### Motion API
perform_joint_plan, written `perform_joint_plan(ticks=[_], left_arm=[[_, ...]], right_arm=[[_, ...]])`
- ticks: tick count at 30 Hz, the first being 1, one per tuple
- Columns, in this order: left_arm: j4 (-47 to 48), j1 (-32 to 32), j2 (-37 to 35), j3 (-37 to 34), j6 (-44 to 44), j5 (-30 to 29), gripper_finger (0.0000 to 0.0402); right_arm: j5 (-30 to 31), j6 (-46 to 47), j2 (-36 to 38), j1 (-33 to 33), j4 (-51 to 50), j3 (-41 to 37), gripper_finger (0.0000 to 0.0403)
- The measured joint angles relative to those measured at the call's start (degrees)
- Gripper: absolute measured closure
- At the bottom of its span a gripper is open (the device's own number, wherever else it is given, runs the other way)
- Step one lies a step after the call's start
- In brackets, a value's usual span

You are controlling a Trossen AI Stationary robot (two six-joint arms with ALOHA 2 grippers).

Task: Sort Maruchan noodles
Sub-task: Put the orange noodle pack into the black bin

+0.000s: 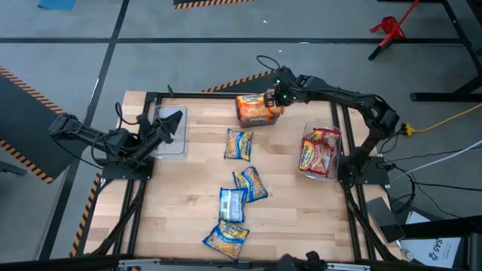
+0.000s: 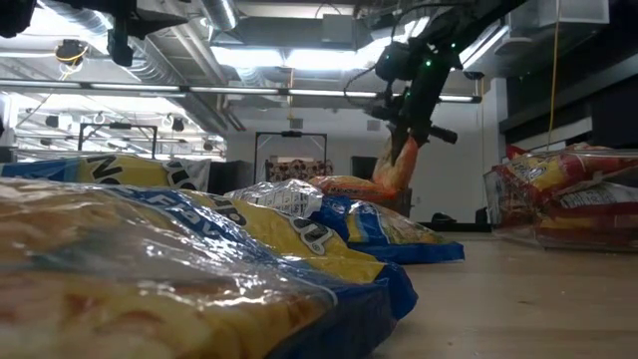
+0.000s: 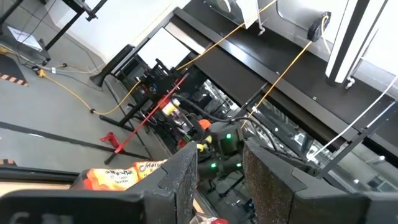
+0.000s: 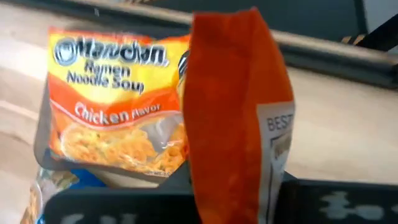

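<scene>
At twelve o'clock on the table [image 1: 188,218]: you have the right hand [image 1: 275,98] clenched on an orange noodle packet [image 4: 233,118], which hangs edge-down from it above the far rim.
Right hand, low view: you see that hand [image 2: 404,125] high at the back, with the orange packet dangling below it, clear of the tabletop.
Orange bin: just under the held packet you see a clear bin [image 1: 254,119] at twelve o'clock, with an orange chicken-flavour packet [image 4: 115,102] lying face up inside.
Red bin: at three o'clock a second clear bin [image 1: 331,169] holds a stack of red-and-silver packets [image 1: 316,154]; in the low view it stands at the right edge.
Left bin: at nine o'clock a third clear bin [image 1: 173,139] sits by the left rail.
Left hand: your left hand [image 1: 167,124] hovers over that bin, its fingers [image 3: 180,186] parted and nothing between them.
Loose packets, centre: one blue-and-yellow packet [image 1: 239,144] lies just past the middle toward twelve; one more [image 1: 251,183] lies at the centre.
Loose packets, six o'clock: a packet showing its silver back [image 1: 232,204] lies toward six, touching the centre one, and another blue-and-yellow packet [image 1: 225,239] lies nearest the front edge.
Low view, foreground: blue-and-yellow packets [image 2: 199,269] fill the near ground.
</scene>
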State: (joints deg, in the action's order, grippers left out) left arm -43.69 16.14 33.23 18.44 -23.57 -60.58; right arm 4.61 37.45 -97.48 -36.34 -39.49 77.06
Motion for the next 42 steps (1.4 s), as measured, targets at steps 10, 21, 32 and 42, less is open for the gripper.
perform_joint_plan(ticks=[10, 21, 32, 42], left_arm=[[0.9, 0.0, 0.0, 0.0, 0.0, -0.5, 0.0276], [1.6, 0.0, 0.0, 0.0, 0.1, -0.5, 0.0276], [2.4, 0.0, 0.1, 0.0, -0.3, -0.3, 0.0276], [4.4, 0.0, 0.1, 0.0, -0.3, -0.9, 0.0276]], right_arm=[[-2.8, -1.0, -1.3, -0.1, -3.6, 0.0, 0.0383], [-1.6, -2.1, -2.5, -0.1, -4.9, 0.1, 0.0358], [-1.1, -4.9, -3.5, -1.1, -0.1, 0.0, 0.0252], [1.4, -8.5, -3.7, -4.4, 7.0, 0.0, 0.0245]])
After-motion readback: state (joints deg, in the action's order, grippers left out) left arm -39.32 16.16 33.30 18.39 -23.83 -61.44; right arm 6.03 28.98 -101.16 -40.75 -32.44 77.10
